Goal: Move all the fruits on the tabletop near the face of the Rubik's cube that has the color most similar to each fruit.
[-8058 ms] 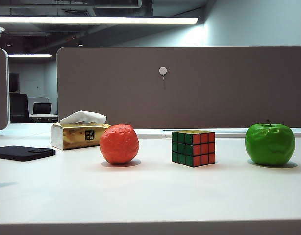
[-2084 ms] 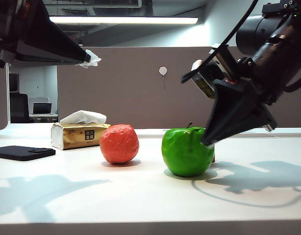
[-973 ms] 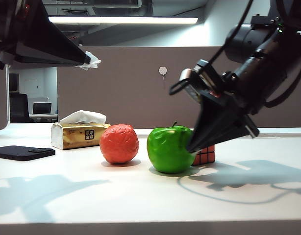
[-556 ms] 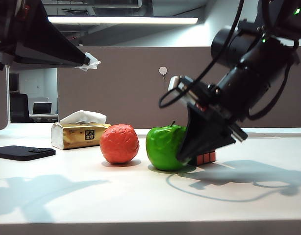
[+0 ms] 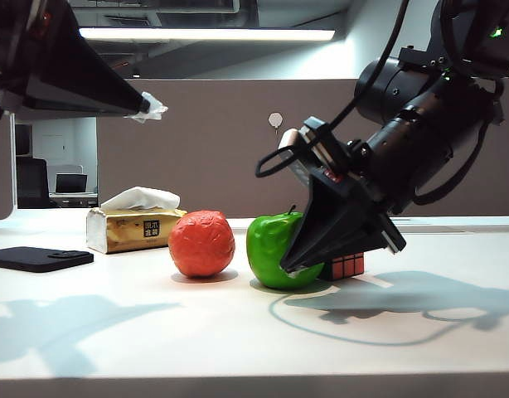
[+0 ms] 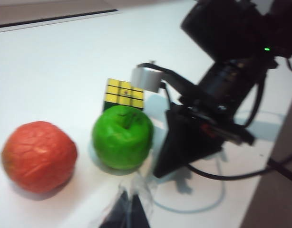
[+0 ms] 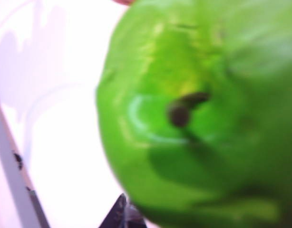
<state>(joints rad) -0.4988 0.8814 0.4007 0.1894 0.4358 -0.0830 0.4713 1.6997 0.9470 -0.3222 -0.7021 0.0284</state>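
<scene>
The green apple [image 5: 273, 251] sits on the worktop [image 5: 238, 332] just beside the Rubik's cube [image 5: 346, 265], on the cube's left in the exterior view, with the orange [image 5: 201, 243] near its other side. The right gripper [image 5: 300, 261] is down against the apple, but its jaws are shut and merely press on it. To finish well, it should ease up gently and lift straight off so the apple does not roll into the orange, while the left gripper [image 6: 129, 211], raised well above and apparently shut on nothing, waits clear.

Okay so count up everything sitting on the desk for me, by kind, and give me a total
Fruits: 2, green apple and orange
Rubik's cube: 1
Tissue box: 1
Flat black item: 1
Total: 5
</scene>
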